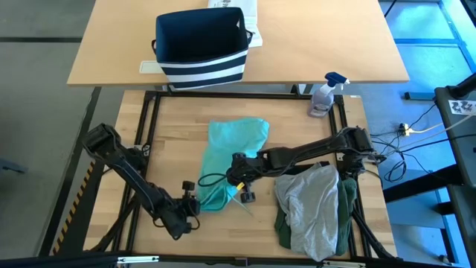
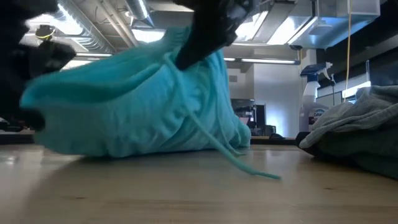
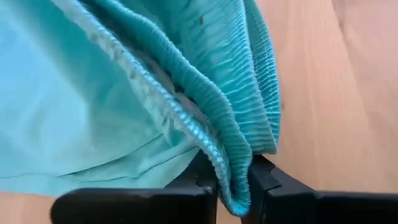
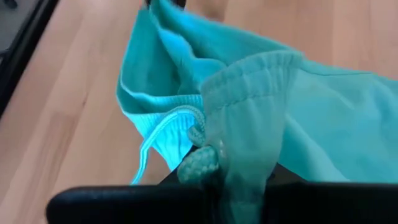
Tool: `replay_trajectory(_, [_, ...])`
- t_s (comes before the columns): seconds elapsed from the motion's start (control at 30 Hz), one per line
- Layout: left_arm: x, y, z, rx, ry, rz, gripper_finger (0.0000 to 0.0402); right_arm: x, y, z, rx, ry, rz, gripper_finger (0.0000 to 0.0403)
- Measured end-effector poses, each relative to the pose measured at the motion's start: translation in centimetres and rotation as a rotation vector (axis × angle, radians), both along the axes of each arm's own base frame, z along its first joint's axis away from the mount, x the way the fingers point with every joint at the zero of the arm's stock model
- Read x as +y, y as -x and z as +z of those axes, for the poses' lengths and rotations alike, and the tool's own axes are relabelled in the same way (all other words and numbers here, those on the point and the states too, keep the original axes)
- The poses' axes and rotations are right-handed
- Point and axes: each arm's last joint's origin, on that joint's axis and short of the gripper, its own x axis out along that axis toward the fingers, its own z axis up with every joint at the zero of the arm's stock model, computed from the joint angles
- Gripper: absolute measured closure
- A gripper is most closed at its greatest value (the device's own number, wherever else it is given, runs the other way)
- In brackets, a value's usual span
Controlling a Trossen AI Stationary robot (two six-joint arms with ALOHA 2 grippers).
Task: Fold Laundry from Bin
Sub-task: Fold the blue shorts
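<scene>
both grippers pinched shut on the waistband of the teal-green garment (image 1: 227,160): left gripper (image 3: 235,186) on the elastic hem, right gripper (image 4: 239,186) by the drawstring (image 2: 217,146). garment mid-table, bin (image 1: 201,46) well apart on the far table (grey and green pile (image 1: 316,208) beside). risk: thin hem slipping free, or drawstring snagging during spreading.

teal garment (image 1: 232,152) | grey garment (image 1: 311,205) on dark green garment (image 1: 348,208) | navy bin (image 1: 201,46), white stripes
</scene>
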Motion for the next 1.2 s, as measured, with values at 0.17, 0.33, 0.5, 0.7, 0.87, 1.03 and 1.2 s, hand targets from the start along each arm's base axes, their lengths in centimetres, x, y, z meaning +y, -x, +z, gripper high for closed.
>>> replay_trajectory(0.17, [0.6,-0.2,2.2,-0.056,0.034,0.012,0.0384,0.7,0.7,0.1,0.047,-0.012,0.030,0.0378])
replay_trajectory(0.33, [1.1,0.1,4.4,-0.089,0.082,-0.026,0.0384,1.8,1.0,0.1,0.066,-0.072,0.051,0.0378])
replay_trajectory(0.5, [1.4,0.7,6.6,-0.109,0.189,-0.079,0.0384,3.3,1.5,0.1,0.099,-0.132,0.082,0.0378])
replay_trajectory(0.7, [2.0,1.8,9.6,-0.142,0.347,-0.189,0.0384,6.2,2.2,0.3,0.092,-0.144,0.054,0.0378])
replay_trajectory(0.87, [3.2,2.2,11.4,-0.172,0.404,-0.248,0.0384,7.0,2.5,0.5,0.074,-0.125,-0.026,0.0378])
replay_trajectory(1.03, [4.6,1.3,11.8,-0.135,0.472,-0.289,0.0384,6.8,2.5,0.4,0.084,-0.146,-0.059,0.0378])
replay_trajectory(1.2, [5.5,0.7,11.8,-0.091,0.539,-0.324,0.0385,7.5,3.3,-1.2,0.066,-0.225,-0.107,0.0378])
